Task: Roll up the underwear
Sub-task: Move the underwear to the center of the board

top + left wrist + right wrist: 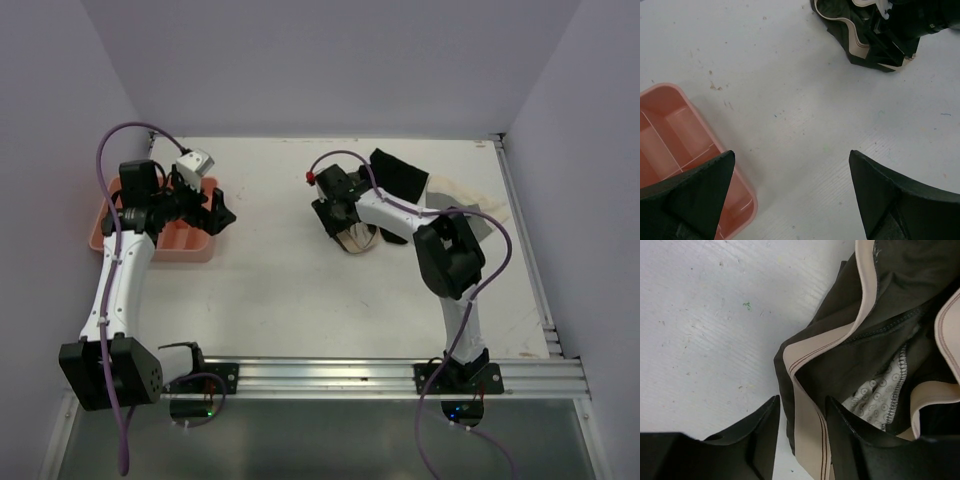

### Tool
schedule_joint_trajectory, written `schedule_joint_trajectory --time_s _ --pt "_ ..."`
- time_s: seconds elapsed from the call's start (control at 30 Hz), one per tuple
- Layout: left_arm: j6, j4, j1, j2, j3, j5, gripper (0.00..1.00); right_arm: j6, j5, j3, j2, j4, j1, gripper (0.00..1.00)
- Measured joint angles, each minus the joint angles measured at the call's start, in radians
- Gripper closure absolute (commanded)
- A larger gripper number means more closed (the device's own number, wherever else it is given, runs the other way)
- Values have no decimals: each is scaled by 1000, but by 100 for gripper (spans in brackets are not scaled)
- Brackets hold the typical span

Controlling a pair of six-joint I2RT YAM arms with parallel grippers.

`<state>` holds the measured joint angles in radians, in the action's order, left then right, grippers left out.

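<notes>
The underwear (358,238) is a crumpled dark brown garment with pale beige waistband trim, lying mid-table; it also shows in the right wrist view (880,330) and at the top of the left wrist view (850,25). My right gripper (343,230) is down on it. Its jaws (802,412) stand a little apart and straddle the folded waistband edge, with bare table showing beside the left finger. My left gripper (222,215) is wide open and empty (792,160), hovering above the table beside the pink tray.
A pink divided tray (185,245) sits at the left, its corner under my left finger (670,125). A black garment (400,172) and a grey-and-cream garment (470,205) lie behind the underwear at the back right. A metal rail runs along the near edge.
</notes>
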<state>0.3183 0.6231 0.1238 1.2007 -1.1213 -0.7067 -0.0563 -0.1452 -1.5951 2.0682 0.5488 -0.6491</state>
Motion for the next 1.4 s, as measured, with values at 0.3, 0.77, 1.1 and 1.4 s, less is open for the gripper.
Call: schedule_joint_trajectory --time_s 0.3,0.77,1.1,1.4 --pt "40 2 0 10 -1 -8 3 2 64 93 15 -102 -39 100" --pt "288 13 0 18 106 -95 18 -213 180 169 -168 -221 -366 50" --pt "480 33 0 31 221 -183 21 -261 98 270 -503 -221 -10 77" --pt "537 54 0 67 221 -196 22 -266 6 31 -31 -106 84 84"
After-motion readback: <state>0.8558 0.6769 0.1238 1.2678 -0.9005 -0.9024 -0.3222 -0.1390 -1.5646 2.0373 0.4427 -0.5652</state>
